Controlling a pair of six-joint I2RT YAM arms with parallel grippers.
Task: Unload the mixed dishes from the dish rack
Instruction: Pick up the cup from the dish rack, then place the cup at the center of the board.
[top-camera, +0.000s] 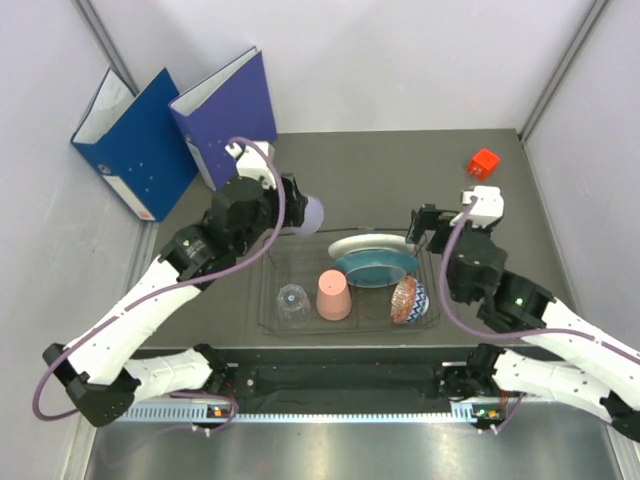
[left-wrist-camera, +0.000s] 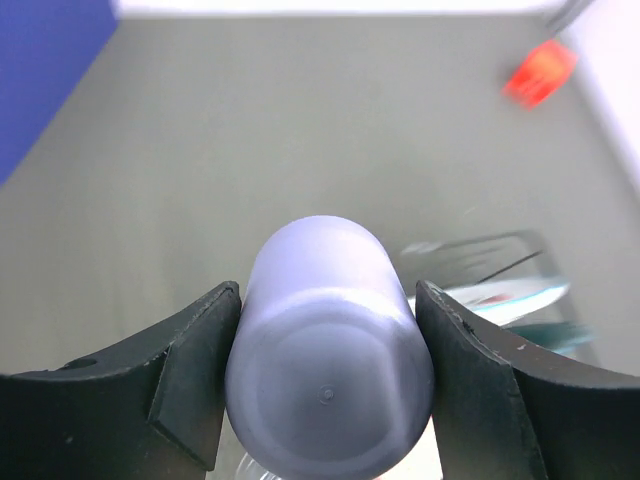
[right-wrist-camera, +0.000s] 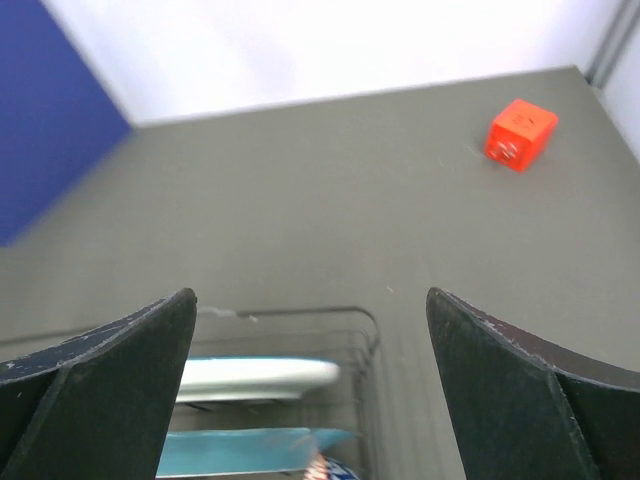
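Observation:
My left gripper is shut on the lavender cup and holds it lying sideways just beyond the dish rack's far left corner. In the left wrist view the cup's base fills the space between both fingers. In the rack stand a clear glass, a salmon-pink cup, a white plate, a teal plate and a red-patterned bowl. My right gripper is open and empty above the rack's far right corner, over the white plate and the teal plate.
Two blue binders stand open at the back left. A small red block lies at the back right, and it also shows in the right wrist view. Grey walls close in the table on three sides.

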